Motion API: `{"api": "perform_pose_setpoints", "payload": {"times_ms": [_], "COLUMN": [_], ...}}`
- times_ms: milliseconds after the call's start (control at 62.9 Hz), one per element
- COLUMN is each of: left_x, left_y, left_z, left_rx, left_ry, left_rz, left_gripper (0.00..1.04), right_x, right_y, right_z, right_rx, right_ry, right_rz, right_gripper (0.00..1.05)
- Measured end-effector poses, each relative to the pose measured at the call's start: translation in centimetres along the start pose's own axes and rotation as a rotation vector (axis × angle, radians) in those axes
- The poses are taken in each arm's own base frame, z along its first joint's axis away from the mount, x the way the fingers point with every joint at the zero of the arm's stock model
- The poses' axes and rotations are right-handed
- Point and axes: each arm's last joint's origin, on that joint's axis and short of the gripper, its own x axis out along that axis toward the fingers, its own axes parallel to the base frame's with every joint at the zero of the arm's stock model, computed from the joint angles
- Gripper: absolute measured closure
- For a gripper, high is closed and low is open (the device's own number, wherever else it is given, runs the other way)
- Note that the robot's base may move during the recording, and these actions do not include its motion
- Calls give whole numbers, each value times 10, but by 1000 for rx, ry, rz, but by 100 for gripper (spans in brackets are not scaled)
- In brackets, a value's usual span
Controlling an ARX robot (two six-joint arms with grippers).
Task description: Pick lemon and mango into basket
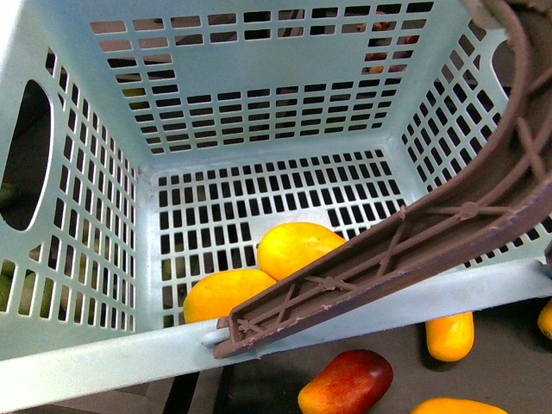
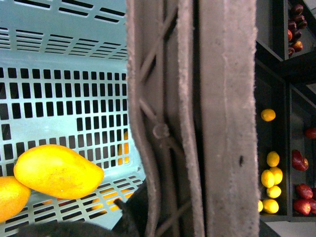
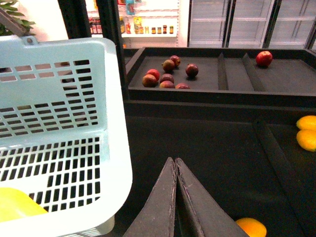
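The light teal basket (image 1: 78,362) fills the front view, its brown handle (image 1: 405,250) swung across the near rim. Two yellow-orange mangoes (image 1: 297,246) (image 1: 226,293) lie on its slotted base; they also show in the left wrist view (image 2: 57,170). My left gripper (image 2: 163,217) is shut on the basket's handle (image 2: 222,118), which hides its fingertips. My right gripper (image 3: 175,165) is shut and empty over the dark shelf, just beside the basket wall (image 3: 116,148). Small round yellow fruits, perhaps lemons (image 2: 271,180), sit in a shelf compartment.
A red-and-yellow fruit (image 1: 347,381) and more yellow fruits (image 1: 449,335) lie on the dark shelf below the basket. Dark red fruits (image 3: 168,74) and a red apple (image 3: 264,58) sit in far compartments. Orange fruits (image 3: 307,132) (image 3: 252,227) lie near my right gripper.
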Motion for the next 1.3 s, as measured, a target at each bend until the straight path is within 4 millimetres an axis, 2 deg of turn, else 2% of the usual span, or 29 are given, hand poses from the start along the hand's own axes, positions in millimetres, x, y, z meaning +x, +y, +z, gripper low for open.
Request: {"api": "perform_pose_setpoints", "payload": {"times_ms": [191,445,715,1001,1033,1303], "left_x": [0,0,0,0,0,0], "left_y": [0,0,0,0,0,-3], "left_z": [0,0,0,0,0,-4], "left_rx": [0,-2,0,0,0,-7], "left_ry": [0,2,0,1,1,28], "left_rz": [0,-2,0,0,0,-22], "left_gripper": [91,91,91,91,91,91], "right_x": [-11,-12,-12,-12,-12,-12], "right_y": [0,0,0,0,0,0], "right_z": [-4,-3,-3,-3,-3,-3], "right_rx": [0,0,0,0,0,0], "right_ry": [17,5,5,5,5,5], "right_rz": [0,-1,-1,-1,-1,-2], "right_gripper": [103,102,55,10,7,9]}}
